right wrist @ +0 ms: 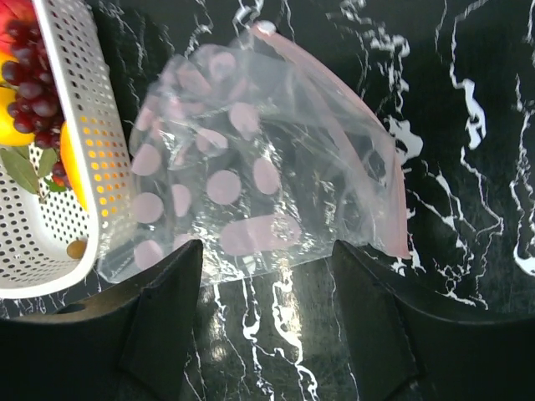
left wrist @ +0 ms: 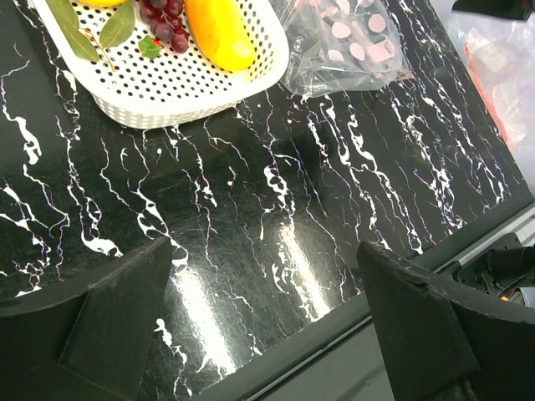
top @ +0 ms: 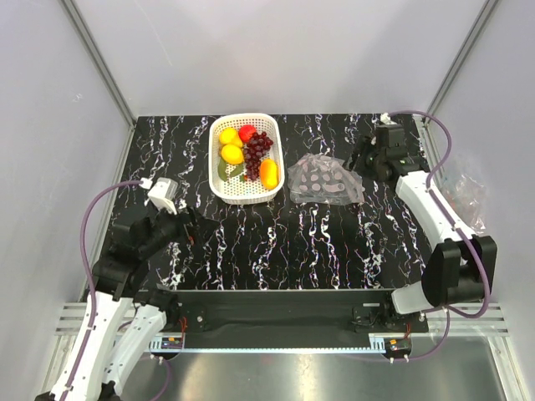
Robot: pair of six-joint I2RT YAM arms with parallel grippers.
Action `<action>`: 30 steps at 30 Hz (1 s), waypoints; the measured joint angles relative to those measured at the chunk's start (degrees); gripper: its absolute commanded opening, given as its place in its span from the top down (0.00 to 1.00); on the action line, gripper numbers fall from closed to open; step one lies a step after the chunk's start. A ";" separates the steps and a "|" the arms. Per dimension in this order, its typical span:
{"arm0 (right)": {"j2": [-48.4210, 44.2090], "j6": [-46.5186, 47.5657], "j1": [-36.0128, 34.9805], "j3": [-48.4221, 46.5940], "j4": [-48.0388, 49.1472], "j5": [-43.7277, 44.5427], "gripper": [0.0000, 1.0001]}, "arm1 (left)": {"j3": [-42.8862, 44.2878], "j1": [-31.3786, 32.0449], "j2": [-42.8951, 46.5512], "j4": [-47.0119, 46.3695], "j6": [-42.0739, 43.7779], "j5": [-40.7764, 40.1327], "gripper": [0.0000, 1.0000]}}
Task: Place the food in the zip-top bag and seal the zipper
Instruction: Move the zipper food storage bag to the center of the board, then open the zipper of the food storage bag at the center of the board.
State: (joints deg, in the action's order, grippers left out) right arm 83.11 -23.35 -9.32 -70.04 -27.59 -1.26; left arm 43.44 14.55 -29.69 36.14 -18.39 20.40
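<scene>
The food (top: 245, 150) lies in a white lattice basket (top: 242, 200) at the table's back middle: yellow lemons, a red apple, a purple grape bunch (top: 257, 149) and an orange piece (top: 268, 173). The zip-top bag (top: 324, 180), clear with pink dots, lies crumpled just right of the basket. In the right wrist view its pink zipper (right wrist: 368, 167) runs down the bag's (right wrist: 251, 167) right edge. My right gripper (right wrist: 267, 251) is open just short of the bag's near edge, holding nothing; from above it (top: 363, 159) sits at the bag's right. My left gripper (left wrist: 266, 251) is open over bare table, front left (top: 194, 225).
A second crinkled plastic bag (top: 464, 196) lies off the table's right edge, also showing in the left wrist view (left wrist: 501, 75). The basket wall (right wrist: 92, 150) stands directly against the bag's left side. Grey walls enclose the table on three sides.
</scene>
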 measured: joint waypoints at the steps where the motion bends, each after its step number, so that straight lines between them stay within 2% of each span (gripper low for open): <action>1: 0.11 -0.52 1.27 1.27 0.63 -1.31 0.27 | 0.00 0.00 -0.20 -0.07 0.00 0.02 0.01; 8: 1.62 -3.54 9.33 8.76 6.43 -9.79 0.15 | -0.33 0.00 -1.40 -0.39 -0.02 0.44 0.01; 15: 7.74 -4.94 11.54 12.00 12.55 -13.38 0.17 | -0.33 2.34 -7.06 -1.53 -2.19 0.87 0.01; 18: 9.38 -5.14 11.52 13.81 15.23 -13.68 0.22 | 0.37 8.44 -10.38 -2.21 -4.35 -1.40 0.01; 21: 11.32 -5.38 11.52 14.49 17.03 -15.06 0.43 | 3.58 18.03 -15.30 -2.78 -6.25 -6.03 0.01; 22: 11.82 -5.46 11.52 14.49 17.53 -15.52 0.55 | 4.92 20.50 -17.00 -3.32 -6.88 -7.02 0.01; 24: 12.50 -5.53 11.52 14.78 18.75 -16.44 0.69 | 7.61 24.17 -20.63 -4.55 -8.11 -8.52 0.01; 25: 12.48 -5.57 11.52 15.06 19.02 -16.57 0.81 | 8.44 24.94 -22.16 -5.42 -8.68 -9.16 0.01; 28: 11.15 -5.57 11.47 16.96 20.46 -16.74 0.93 | 11.17 27.63 -28.13 -8.52 -10.49 -11.52 0.01; 30: 8.90 -5.53 11.15 18.67 20.26 -16.41 0.91 | 12.37 29.00 -31.89 -10.25 -11.37 -13.05 0.01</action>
State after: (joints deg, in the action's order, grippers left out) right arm 92.01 -28.88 1.83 -51.37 -7.33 -17.67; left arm 55.81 43.55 -61.58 25.89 -29.76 7.35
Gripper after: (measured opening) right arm 0.080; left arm 0.988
